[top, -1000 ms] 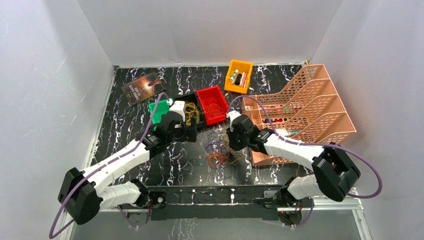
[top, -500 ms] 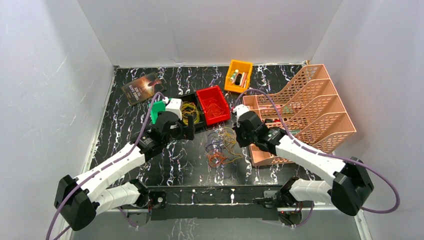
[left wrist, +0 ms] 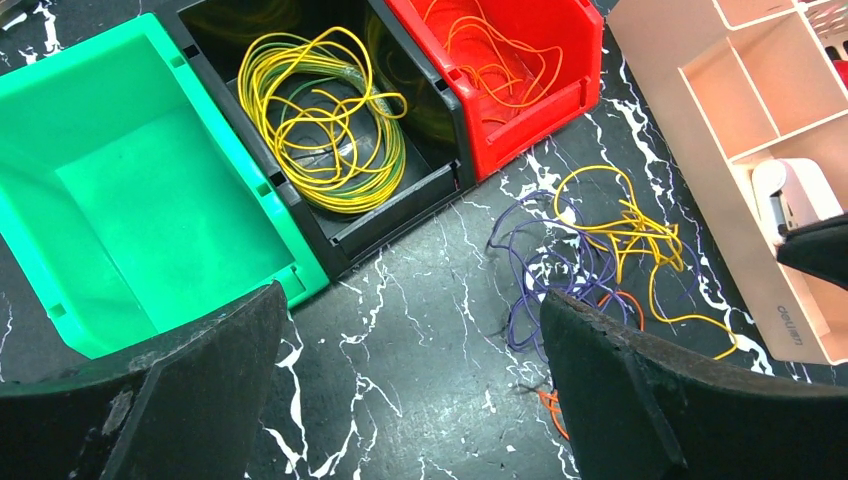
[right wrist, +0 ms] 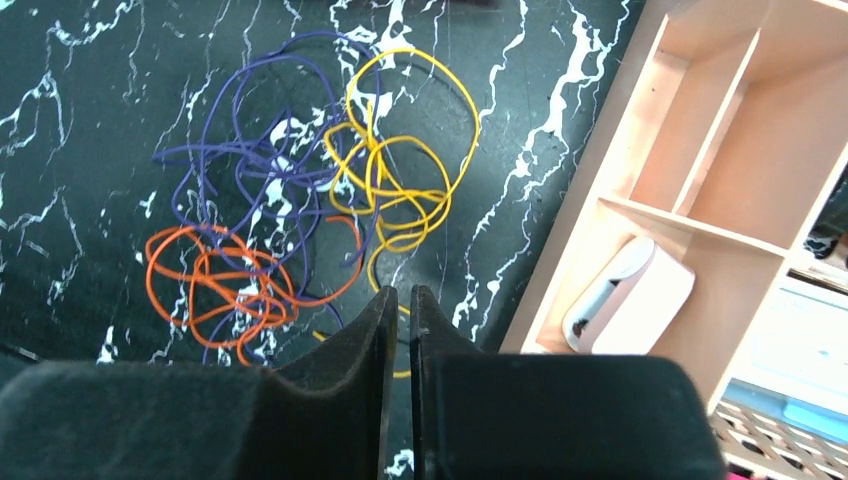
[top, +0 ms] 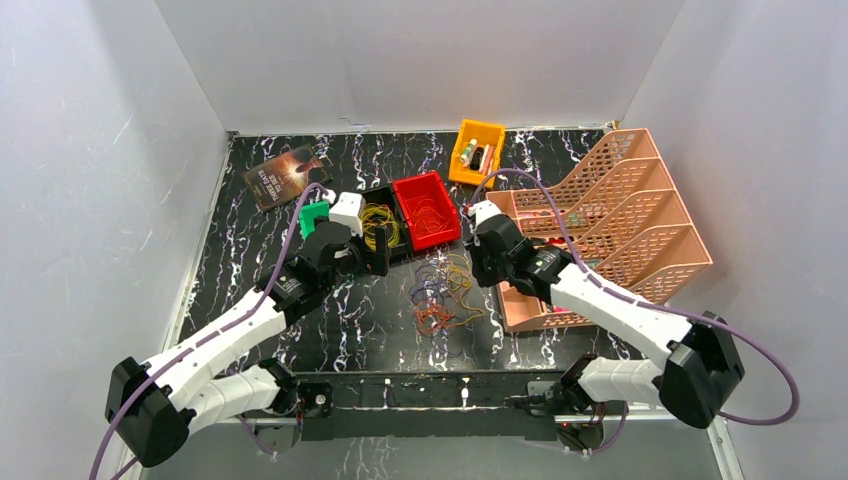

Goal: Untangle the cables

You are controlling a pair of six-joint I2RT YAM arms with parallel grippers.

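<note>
Cables [right wrist: 292, 195] lie just ahead of the right gripper [right wrist: 400, 300], seemingly the nearer of 2; jaws nearly closed, hold unclear. Left gripper [left wrist: 410, 302] gapes wide, empty.

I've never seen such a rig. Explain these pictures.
Two robot arms sit at a table's near edge. One picture looks down from above; the other two come from cameras on each wrist. On the table lie the cables, a tangle of purple, yellow and orange wire, beside a green bin, a black bin holding a yellow coil, a red bin and a peach file rack. The left fingers gape wide, empty. The right fingers are nearly closed near the tangle; nothing is clearly held.
</note>
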